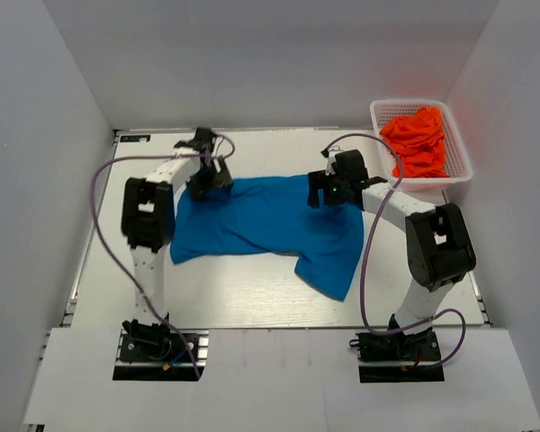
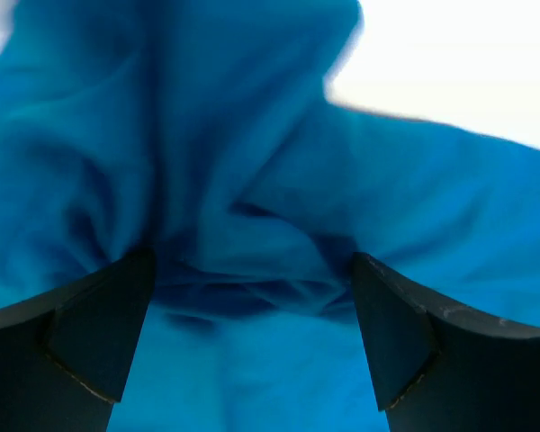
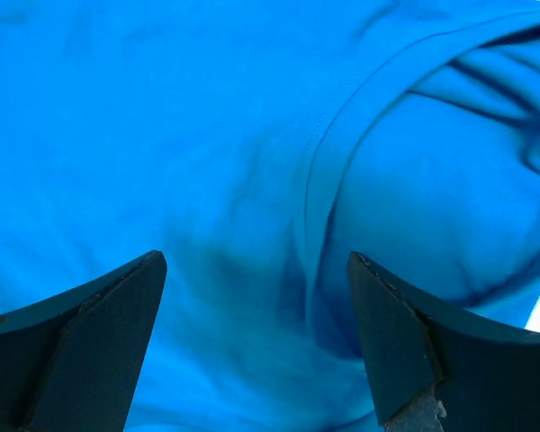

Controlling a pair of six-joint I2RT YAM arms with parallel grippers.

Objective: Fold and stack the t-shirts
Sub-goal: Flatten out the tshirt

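A bright blue t-shirt (image 1: 261, 220) lies spread and rumpled across the middle of the table, one part trailing toward the front right. My left gripper (image 1: 209, 180) hovers over its far left corner, jaws wide open above bunched folds (image 2: 243, 270). Over the shirt's far right part, my right gripper (image 1: 328, 191) also stands open, a stitched seam (image 3: 319, 171) running between its fingers. Neither holds cloth. Orange-red t-shirts (image 1: 418, 139) sit heaped in the basket.
A white mesh basket (image 1: 459, 175) stands at the back right of the table, beside the right wall. White walls close in the left, back and right. Purple cables loop from both arms.
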